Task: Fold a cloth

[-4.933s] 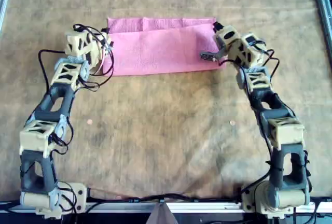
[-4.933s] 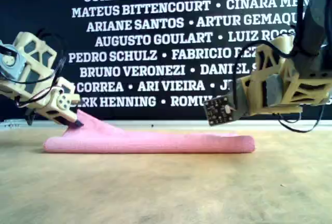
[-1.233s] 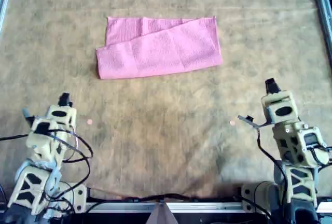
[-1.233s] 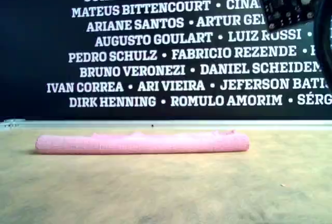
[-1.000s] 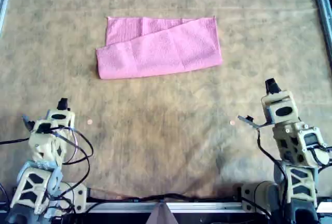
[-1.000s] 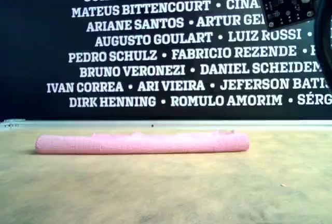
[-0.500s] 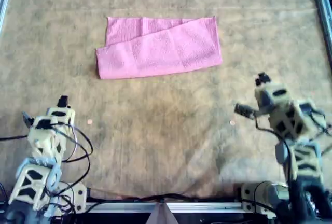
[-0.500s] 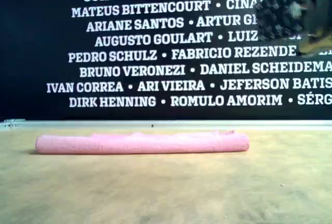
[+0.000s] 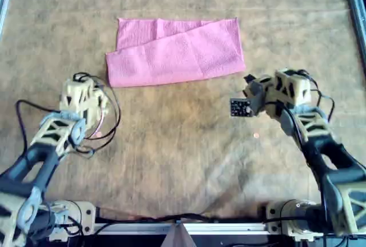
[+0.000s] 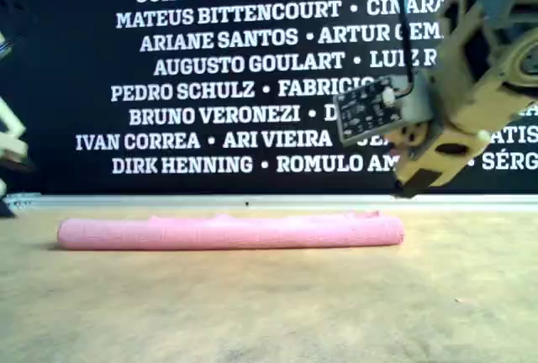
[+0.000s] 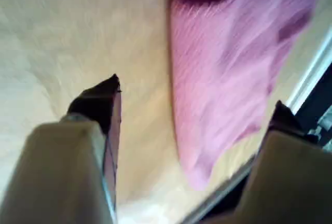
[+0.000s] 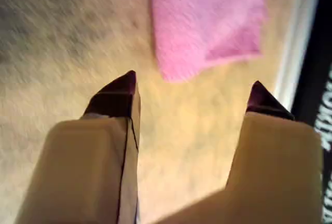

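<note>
The cloth [image 9: 174, 52] lies folded once, unevenly, with a strip of the lower layer showing along its far edge; a second fold is judged to remain. It lies ahead of both grippers, untouched. The left gripper [image 11: 194, 112] and right gripper [image 12: 192, 92] are held apart and empty, each near a cloth end. Bare table [image 9: 183, 155] lies behind them for moving.

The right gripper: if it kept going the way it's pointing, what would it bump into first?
Probably the near corner of the pink cloth. The right gripper is open with bare brown mat between it and that corner, though its height above the mat is unclear.
</note>
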`<action>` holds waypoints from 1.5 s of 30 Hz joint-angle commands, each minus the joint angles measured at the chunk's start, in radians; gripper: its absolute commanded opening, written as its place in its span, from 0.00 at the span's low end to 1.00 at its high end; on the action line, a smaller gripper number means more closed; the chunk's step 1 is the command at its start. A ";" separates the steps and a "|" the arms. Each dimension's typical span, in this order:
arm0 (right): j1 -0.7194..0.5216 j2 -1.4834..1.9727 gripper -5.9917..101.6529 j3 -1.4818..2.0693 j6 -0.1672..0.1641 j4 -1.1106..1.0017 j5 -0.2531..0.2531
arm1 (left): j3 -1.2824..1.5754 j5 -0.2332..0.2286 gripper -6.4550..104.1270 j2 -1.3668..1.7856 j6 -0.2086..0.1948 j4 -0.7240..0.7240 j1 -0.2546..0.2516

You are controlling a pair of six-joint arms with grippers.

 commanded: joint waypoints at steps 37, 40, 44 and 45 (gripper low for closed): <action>0.003 -0.606 0.83 -0.741 0.008 0.086 0.002 | -0.724 -0.094 0.96 -0.706 0.245 -0.035 0.037; 0.003 -0.635 0.83 -0.779 0.008 0.086 0.002 | -0.750 -0.094 0.96 -0.724 0.245 -0.035 0.035; 0.005 -0.643 0.83 -0.804 0.000 0.086 0.002 | -0.805 -0.094 0.96 -0.767 0.247 -0.035 0.035; 0.005 -0.643 0.83 -0.805 -0.002 0.086 0.002 | -0.819 -0.094 0.96 -0.779 0.247 -0.035 0.035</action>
